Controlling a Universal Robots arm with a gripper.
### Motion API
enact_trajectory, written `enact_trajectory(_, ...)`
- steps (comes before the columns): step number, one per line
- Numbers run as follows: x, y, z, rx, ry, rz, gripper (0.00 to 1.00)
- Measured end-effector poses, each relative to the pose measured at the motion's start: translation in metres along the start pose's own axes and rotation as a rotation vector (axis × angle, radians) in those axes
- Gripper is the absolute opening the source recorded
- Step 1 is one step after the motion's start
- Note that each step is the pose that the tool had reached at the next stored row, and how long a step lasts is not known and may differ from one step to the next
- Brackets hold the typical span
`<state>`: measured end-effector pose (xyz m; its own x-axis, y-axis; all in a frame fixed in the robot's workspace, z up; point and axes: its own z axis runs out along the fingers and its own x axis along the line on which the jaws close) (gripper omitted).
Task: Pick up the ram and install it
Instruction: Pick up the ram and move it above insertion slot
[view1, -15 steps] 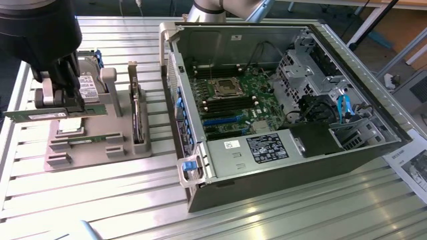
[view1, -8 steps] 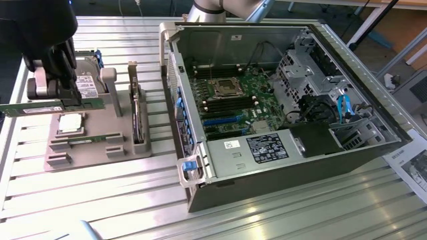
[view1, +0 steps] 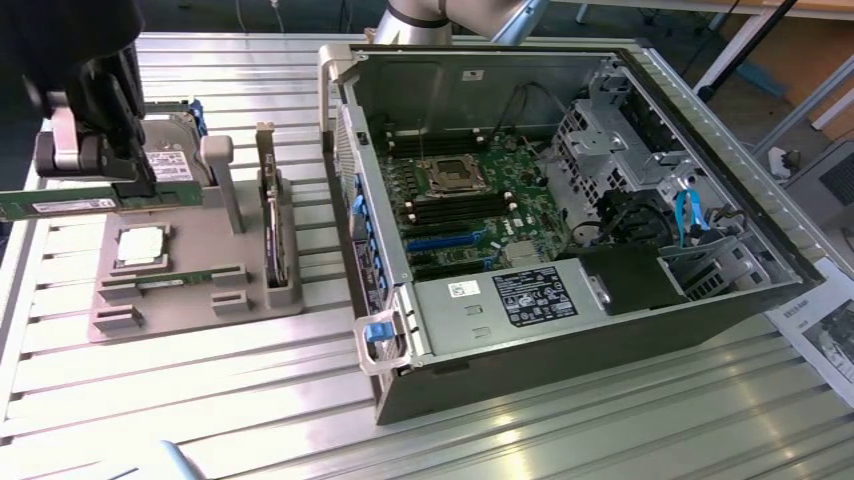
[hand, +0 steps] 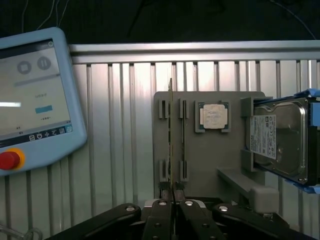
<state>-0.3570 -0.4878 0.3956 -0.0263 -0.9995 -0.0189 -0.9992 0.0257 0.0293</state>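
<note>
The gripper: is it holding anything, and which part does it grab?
The gripper holds the ram, a thin green stick, pinched by its two flat sides between the fingertips.

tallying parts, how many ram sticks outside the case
2. One ram clamped in the gripper near the holder; the other ram slotted in the holder. More may hide in the case.

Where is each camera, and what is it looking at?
Exterior view: high off the arm, looking down on the open computer case and grey holder; the gripper shows, holding the ram.
Wrist view: on the wrist, looking past the gripper down at the holder.
Both share the ram, holder and processor.
</note>
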Motion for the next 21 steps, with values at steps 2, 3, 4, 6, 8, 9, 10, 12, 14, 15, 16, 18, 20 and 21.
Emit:
enact_trajectory(2,0.0,0.0001,-0.004,0.0001,-0.0001,0.0,0.12)
enact_trajectory(3,0.0,0.0002,-0.0062,0.0,0.0,0.0,0.12)
enact_trajectory(4,0.0,0.0002,-0.0069,0.0001,-0.0001,0.001,0.12)
enact_trajectory(6,0.0,0.0002,-0.0069,0.0002,-0.0003,0.001,0.12)
enact_trajectory(8,0.0,0.0002,-0.007,0.0,-0.0001,0.001,0.12)
enact_trajectory(9,0.0,0.0002,-0.007,0.0,-0.0001,0.001,0.12)
enact_trajectory(10,0.0,0.0002,-0.007,0.0,-0.0001,0.001,0.12)
enact_trajectory(12,0.0,0.0002,-0.007,0.0,0.0,0.001,0.12)
enact_trajectory(14,0.0,0.0002,-0.007,0.0,0.0,0.001,0.12)
enact_trajectory(15,0.0,-0.0004,-0.0071,-0.0001,0.0001,0.001,0.12)
enact_trajectory(16,0.0,-0.002,-0.0072,-0.0002,0.0002,0.001,0.12)
enact_trajectory(18,0.0,-0.0056,-0.0072,-0.0001,0.0,0.001,0.12)
enact_trajectory(20,0.0,-0.0118,-0.0074,0.0,0.0,0.001,0.12)
enact_trajectory(21,0.0,-0.0144,-0.0074,0.0,0.0,0.001,0.12)
